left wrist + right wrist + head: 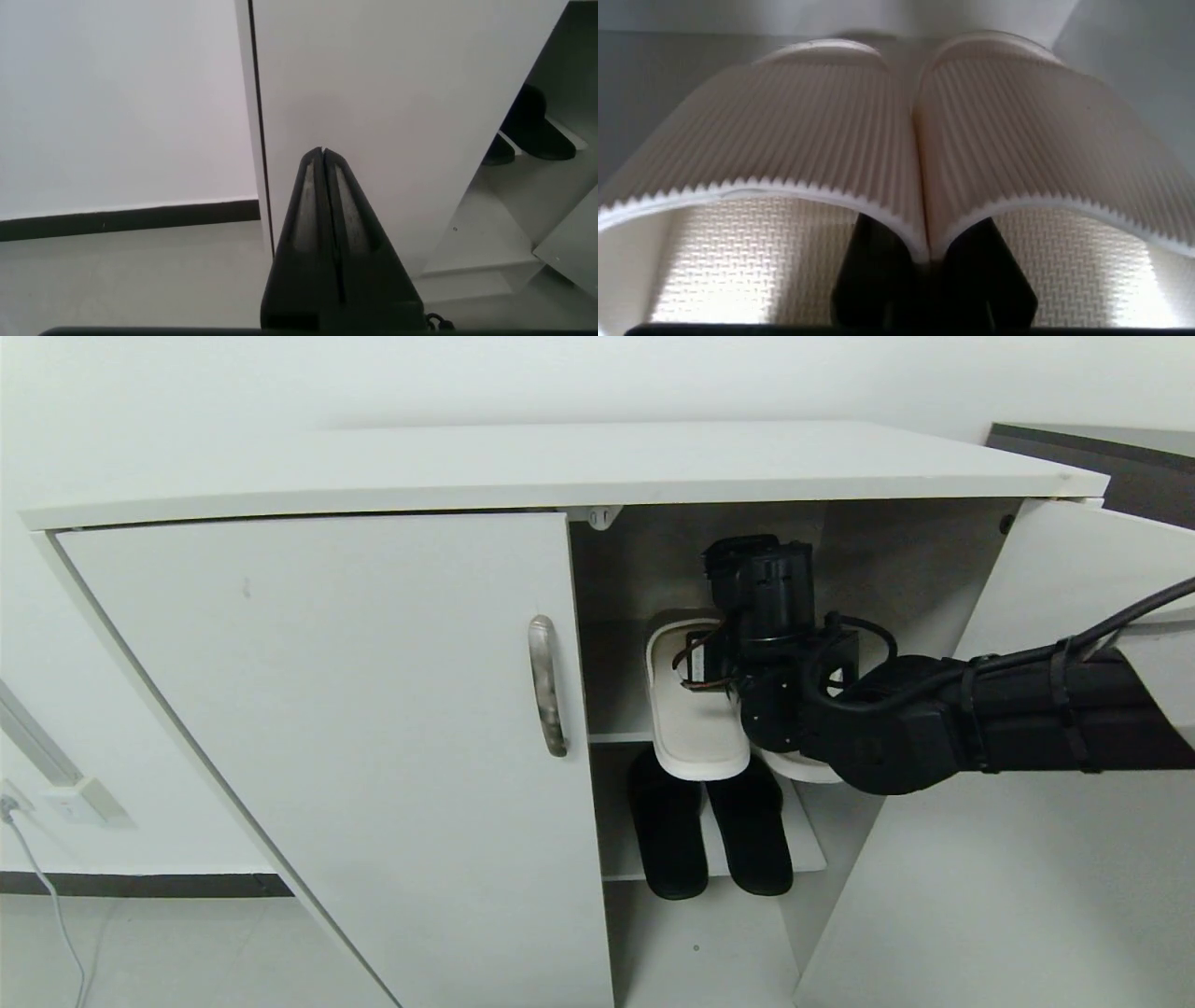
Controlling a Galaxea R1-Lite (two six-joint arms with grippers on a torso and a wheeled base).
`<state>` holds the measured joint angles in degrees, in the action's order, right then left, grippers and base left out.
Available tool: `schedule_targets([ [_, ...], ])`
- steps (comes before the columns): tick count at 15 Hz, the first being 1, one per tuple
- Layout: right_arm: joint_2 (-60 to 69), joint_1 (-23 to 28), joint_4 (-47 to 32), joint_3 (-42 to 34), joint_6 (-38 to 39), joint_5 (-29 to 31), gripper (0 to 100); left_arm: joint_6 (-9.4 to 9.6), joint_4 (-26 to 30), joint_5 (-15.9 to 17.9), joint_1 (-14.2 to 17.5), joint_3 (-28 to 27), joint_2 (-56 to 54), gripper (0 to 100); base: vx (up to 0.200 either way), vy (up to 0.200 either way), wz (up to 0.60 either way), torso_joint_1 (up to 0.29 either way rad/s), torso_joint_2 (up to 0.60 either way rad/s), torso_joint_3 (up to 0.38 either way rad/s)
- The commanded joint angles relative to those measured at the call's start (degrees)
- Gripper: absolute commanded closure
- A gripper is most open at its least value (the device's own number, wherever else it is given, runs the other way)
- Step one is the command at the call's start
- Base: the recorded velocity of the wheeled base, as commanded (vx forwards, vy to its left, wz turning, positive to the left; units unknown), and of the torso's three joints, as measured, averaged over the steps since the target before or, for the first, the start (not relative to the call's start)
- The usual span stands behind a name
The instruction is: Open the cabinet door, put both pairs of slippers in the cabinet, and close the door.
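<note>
Right fingers point(873, 280): clamped on the white slippers point(822, 121), at the upper shelf point(616, 709).
Left fingers point(306, 215): pressed together, empty, by the shut door point(355, 709).
Done: other door point(1055, 616) open, black slippers point(714, 831) on the lower shelf point(808, 854).
To do, I think: let go, close up.

Readable text, labels, brands, numbers, signs: 0.
- Cabinet point(560, 457): plain white panels, no print legible.
- White slippers point(695, 728): ribbed straps and textured footbeds, no lettering legible.
- Black slippers point(672, 840): no marking legible.
</note>
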<state>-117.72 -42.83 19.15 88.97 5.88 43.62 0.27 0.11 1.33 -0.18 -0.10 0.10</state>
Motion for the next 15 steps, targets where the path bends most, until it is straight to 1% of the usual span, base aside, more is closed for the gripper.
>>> schedule_targets([
  [1, -1.28, 0.29, -0.34, 1.82, -0.51, -0.02, 100, 0.0, -0.02, -0.1, 0.01, 0.01, -0.01, 100, 0.0, 0.0, 0.0, 0.0, 0.0, 0.0],
  [4, -1.98, 0.9, -2.72, 4.46, -0.6, -1.34, 100, 0.0, 0.07, -0.01, 0.01, 0.01, -0.01, 100, 0.0, 0.0, 0.0, 0.0, 0.0, 0.0],
  [8, -3.74, 1.96, -3.68, 6.92, -0.43, -2.22, 100, 0.0, -0.02, -0.1, 0.01, 0.01, -0.01, 100, 0.0, 0.0, 0.0, 0.0, 0.0, 0.0],
  [12, -4.53, 2.31, -3.68, 6.75, -0.08, -3.8, 100, 0.0, -0.02, -0.1, 0.01, 0.01, -0.01, 100, 0.0, 0.0, 0.0, 0.0, 0.0, 0.0],
  [15, -4.62, 2.31, -3.68, 6.75, 0.01, -3.72, 100, 0.0, -0.02, -0.1, 0.01, 0.01, -0.01, 100, 0.0, 0.0, 0.0, 0.0, 0.0, 0.0],
])
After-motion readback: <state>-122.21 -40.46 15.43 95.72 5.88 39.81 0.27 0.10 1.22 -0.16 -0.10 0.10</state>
